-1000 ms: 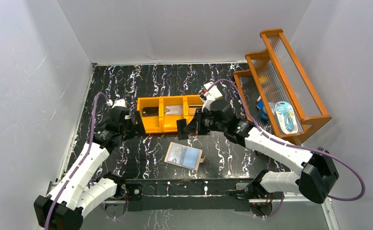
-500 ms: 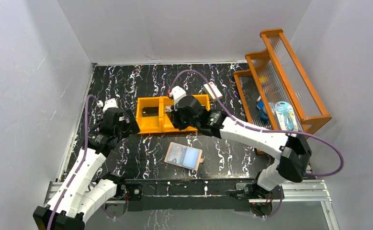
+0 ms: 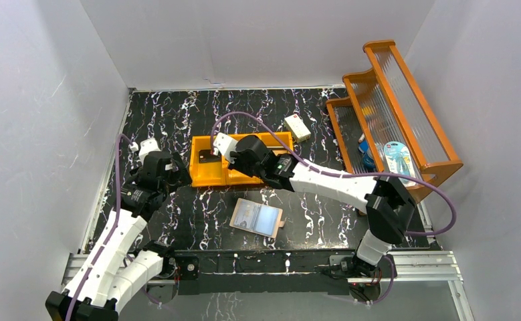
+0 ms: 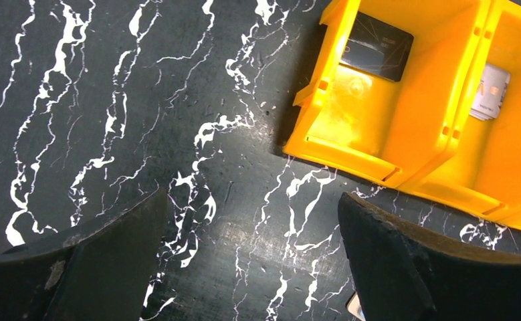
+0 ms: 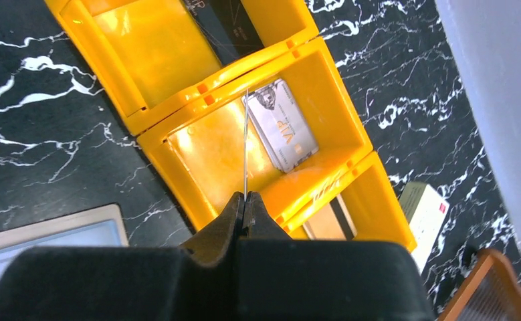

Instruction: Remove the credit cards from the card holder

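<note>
Black, white-veined marble-look tabletop (image 3: 177, 120) runs between plain pale walls. It carries an orange-yellow plastic three-compartment bin (image 3: 207, 179) and, nearer the arm bases, the peach-pink bifold card holder (image 3: 257, 217), which lies spread open with its pale blue glossy pockets up, well apart from both arms. The right pincer (image 5: 245, 200) is closed on one edge of a thin flat card (image 5: 245, 134), seen edge-on from the wrist so its colour cannot be told; the card hangs over the bin, in line with the middle compartment. A silver-grey card marked VIP (image 5: 281, 127) lies in that compartment, a black glossy card (image 4: 376, 55) lies in the end one on the robot's left, and another card (image 5: 331, 217) partly shows in the third. The left pincer (image 4: 251, 247) hangs with its jaws spread wide and nothing between them, over bare tabletop just beside the bin's near corner. The held card looks very light, stiff yet springy, and slick, so a pinch on so little edge could let it pivot or slip. Whether any card remains in the holder's pockets is too small to tell; if one does, its exposed edge is the place to pinch, and the light holder would likely slide unless pinned.
</note>
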You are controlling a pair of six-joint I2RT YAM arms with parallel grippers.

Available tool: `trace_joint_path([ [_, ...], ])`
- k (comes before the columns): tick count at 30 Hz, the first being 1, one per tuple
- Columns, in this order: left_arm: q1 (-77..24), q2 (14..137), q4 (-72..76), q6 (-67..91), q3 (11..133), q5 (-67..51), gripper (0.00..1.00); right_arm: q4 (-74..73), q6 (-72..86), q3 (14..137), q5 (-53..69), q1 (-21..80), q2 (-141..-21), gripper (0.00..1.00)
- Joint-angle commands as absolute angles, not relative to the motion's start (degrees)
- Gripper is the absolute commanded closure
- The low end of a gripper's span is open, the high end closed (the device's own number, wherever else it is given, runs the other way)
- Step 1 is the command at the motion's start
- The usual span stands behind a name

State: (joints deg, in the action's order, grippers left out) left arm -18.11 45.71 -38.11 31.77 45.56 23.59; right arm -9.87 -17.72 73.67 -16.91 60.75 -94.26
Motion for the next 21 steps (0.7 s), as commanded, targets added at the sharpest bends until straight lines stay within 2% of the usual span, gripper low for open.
trace_joint_path([
  [1, -17.84, 44.11, -40.32, 33.65, 46.46, 28.69, 0.02, -5.93, -28.88, 76.86, -15.60, 59.57, -97.93, 1.00],
  [4, -17.86, 43.66, -41.06, 34.30, 46.60, 29.71, 0.02, -7.55, -31.51, 78.94, -13.30, 58.20, -101.15, 1.00],
  [21, -17.84, 42.82, -40.52, 34.05, 46.31, 29.27, 0.02, -8.88, -42.00, 87.73, -17.37, 54.41, -113.17, 1.00],
])
